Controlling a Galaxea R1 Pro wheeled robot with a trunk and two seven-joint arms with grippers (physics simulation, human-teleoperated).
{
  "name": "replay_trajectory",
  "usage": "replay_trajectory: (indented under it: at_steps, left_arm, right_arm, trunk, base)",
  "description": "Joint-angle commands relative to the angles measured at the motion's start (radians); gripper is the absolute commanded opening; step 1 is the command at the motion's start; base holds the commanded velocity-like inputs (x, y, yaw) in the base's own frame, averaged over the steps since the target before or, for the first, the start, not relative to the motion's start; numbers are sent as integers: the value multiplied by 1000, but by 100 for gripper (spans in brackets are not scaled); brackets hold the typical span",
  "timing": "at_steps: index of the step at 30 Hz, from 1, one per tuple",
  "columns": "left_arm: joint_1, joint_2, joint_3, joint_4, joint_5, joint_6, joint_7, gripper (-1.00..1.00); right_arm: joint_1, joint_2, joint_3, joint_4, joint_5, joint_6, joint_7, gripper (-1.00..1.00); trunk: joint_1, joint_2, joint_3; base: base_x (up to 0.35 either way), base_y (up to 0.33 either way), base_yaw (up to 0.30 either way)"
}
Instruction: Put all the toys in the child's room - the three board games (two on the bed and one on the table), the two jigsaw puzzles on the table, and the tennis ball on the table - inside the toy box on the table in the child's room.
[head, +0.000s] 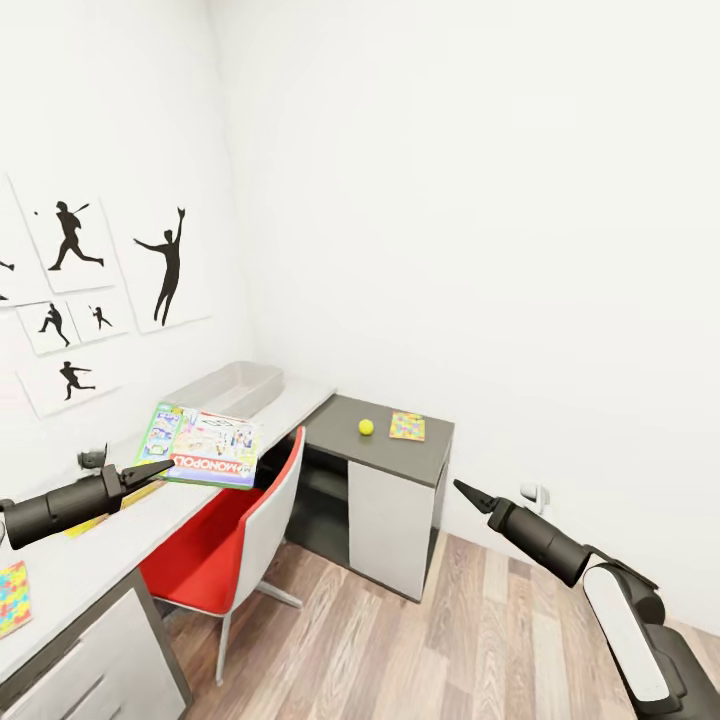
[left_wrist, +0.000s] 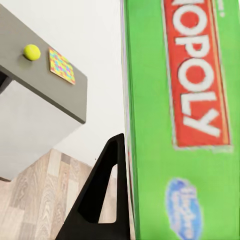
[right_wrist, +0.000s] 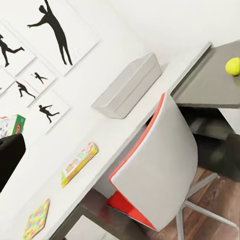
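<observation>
Left gripper (head: 160, 469) clamped on green-edged board game (head: 205, 446), held over white table (head: 120, 540) near toy box (head: 232, 387). Right gripper (head: 468, 492) empty, fingers apart. Tennis ball (head: 366, 427) beside jigsaw puzzle (head: 407, 426) on dark-grey cabinet (head: 400, 455).

Bright, even, shadowless-looking daylight throughout, with no visible lamp or window as source. White walls (head: 480, 200) nearly blown out, corner seam barely readable. Soft, faint shading under the chair (head: 235, 545) and inside the open cabinet recess (head: 320, 500); no hard cast shadows on the plank floor (head: 480, 640). Strong wide-angle stretch in the head view, with pictures (head: 165, 265) and desk edge leaning outward toward the frame borders. Blurred lettering and smeared logo on the green box lid (left_wrist: 185, 125) at close range. Slight softness across the right wrist view; tilted horizon. No glare spots.
</observation>
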Motion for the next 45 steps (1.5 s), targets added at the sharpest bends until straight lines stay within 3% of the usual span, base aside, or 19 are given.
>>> replay_trajectory:
  at_steps: [1,17,45]
  left_arm:
    - [-1,0,1,1,1,5,-6,-100]
    - [-1,-3,-2,2,-2,3,-6,-100]
    - [-1,-7,-6,2,0,2,-5,-100]
  right_arm:
    - [0,0,-2,0,-7,8,1,100]
    - [-1,1,-3,-2,-8,3,2,100]
    - [-1,0,-3,0,-6,3,2,100]
  trunk:
    - [1,-1,-1]
    - [1,-1,-2]
    - [1,-1,-2]
  base:
    - [320,0,264]
    - [321,-10,53]
    - [321,-125,279]
